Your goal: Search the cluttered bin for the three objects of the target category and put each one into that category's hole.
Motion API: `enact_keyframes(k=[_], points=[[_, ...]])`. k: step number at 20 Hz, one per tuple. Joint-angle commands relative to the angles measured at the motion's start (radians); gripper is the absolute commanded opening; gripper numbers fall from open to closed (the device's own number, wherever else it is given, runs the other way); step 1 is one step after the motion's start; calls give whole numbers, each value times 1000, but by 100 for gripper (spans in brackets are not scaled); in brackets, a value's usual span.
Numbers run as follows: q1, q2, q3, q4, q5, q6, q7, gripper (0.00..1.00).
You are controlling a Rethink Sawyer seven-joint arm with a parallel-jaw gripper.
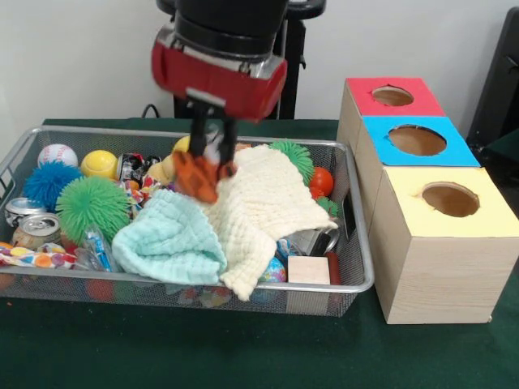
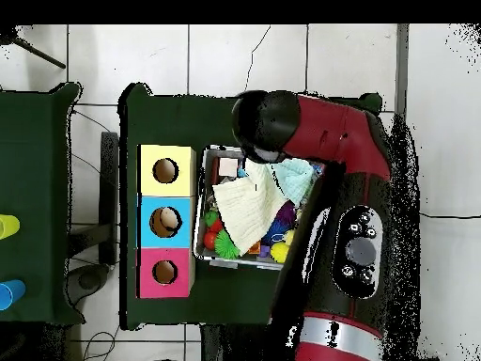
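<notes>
The wire mesh bin (image 1: 97, 130) stands on the green table, full of clutter. My gripper (image 1: 208, 164) hangs over the bin's middle, shut on a crumpled orange object (image 1: 196, 177) held just above the cream cloth (image 1: 259, 203). Right of the bin stand three boxes with round holes: red-topped (image 1: 392, 96), blue-topped (image 1: 417, 140) and yellow-topped (image 1: 450, 198). In the overhead view the arm (image 2: 319, 132) covers the gripper and part of the bin (image 2: 200, 230); the boxes (image 2: 166, 222) lie to its left.
The bin holds a light blue cloth (image 1: 170, 239), green spiky ball (image 1: 92, 204), blue spiky ball (image 1: 47, 180), baseball (image 1: 57, 154), yellow ball (image 1: 99, 164), cans (image 1: 36, 229), a wooden block (image 1: 308, 270) and a red-orange ball (image 1: 322, 180).
</notes>
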Motion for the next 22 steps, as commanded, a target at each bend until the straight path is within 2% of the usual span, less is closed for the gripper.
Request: enact_keyframes(k=[1,5,11,14,22], points=[[23,-47,77,300,91,141,159,0],[47,-73,60,374,117,121,197,0],[70,-83,40,506,146,-28,237,0],[97,-78,27,546,165,-64,279,0],[199,-75,-37,629,236,-6,401,0]])
